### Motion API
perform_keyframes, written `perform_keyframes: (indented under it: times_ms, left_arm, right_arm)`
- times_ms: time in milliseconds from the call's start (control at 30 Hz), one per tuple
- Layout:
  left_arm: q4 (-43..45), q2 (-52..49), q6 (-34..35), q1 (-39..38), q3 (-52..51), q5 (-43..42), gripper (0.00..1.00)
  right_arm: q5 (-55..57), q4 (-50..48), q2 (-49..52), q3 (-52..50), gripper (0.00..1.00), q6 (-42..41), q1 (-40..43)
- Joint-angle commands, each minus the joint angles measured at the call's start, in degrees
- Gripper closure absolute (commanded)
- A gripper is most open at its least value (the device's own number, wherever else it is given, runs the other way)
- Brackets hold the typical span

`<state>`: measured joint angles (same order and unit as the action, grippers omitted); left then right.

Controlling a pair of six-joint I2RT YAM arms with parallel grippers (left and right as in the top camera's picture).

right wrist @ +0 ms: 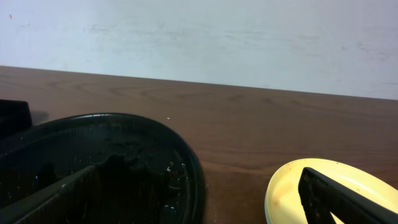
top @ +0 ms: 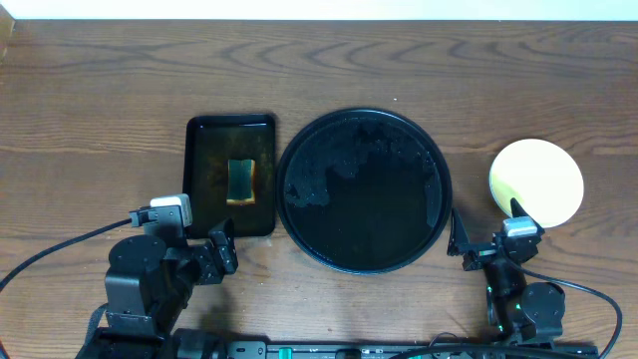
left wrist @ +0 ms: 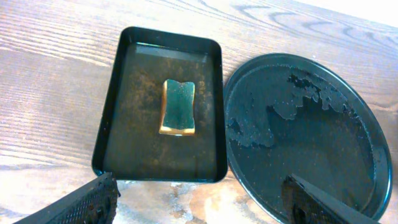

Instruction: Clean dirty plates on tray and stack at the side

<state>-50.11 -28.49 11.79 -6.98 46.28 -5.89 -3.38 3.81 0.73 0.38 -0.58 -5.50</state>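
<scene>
Plates [top: 536, 181]: only yellow 1 showing, can't tell if others beneath, on tabletop [top: 100, 80] just ahead of right jaws, spread wide, empty. Tray [top: 379, 224] bare, wet, forward-left of them. Left jaws apart too. Risk imo: right arm lunges, shoves stack.

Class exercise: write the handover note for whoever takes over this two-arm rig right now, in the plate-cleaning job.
Left gripper: open, empty, near the front edge of the rectangular tray.
Right gripper: open, empty, between the round tray and the yellow plate.
Things: the round tray holds no plates, only wet residue. The yellow plate sits on the table to its right; whether other plates lie under it cannot be seen. The sponge lies in the rectangular tray.
Done: tray cleared.
Left: probably only checking the stack.
</scene>
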Motion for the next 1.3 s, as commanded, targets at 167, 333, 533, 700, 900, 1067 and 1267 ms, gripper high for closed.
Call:
perform_keyframes:
  times_ms: [167,333,533,700,900,1067,1267]
  left_arm:
    - [0.00,0.13,-0.52,-0.22,-0.33,-0.11,0.16]
    - [0.00,0.13,-0.52,-0.22,-0.33,-0.11,0.15]
    - [-0.68,0.44,-0.57,-0.15,-0.33,0.13,0.15]
    - [-0.57,5.60,-0.79,2.27,-3.74,2.84,0.15]
    - [6.38,15.39,-0.72,7.45,-15.34,2.01,0.15]
    - [17.31,23.61,-0.76,9.18,-25.16,1.86,0.15]
    - [31.23,28.11,-0.79,9.18,-33.88,1.84,0.15]
  right_arm:
    - [0.13,0.26,-0.35,-0.07,0.01,0.85,-0.52]
    - [0.13,0.26,-0.35,-0.07,0.01,0.85,-0.52]
    - [0.13,0.26,-0.35,-0.07,0.01,0.87,-0.52]
    - [0.13,0.26,-0.35,-0.07,0.01,0.85,-0.52]
    - [0.13,0.26,-0.35,-0.07,0.01,0.85,-0.52]
    - [0.13,0.26,-0.35,-0.07,0.01,0.85,-0.52]
    - [0.13,0.26,-0.35,-0.07,0.01,0.85,-0.52]
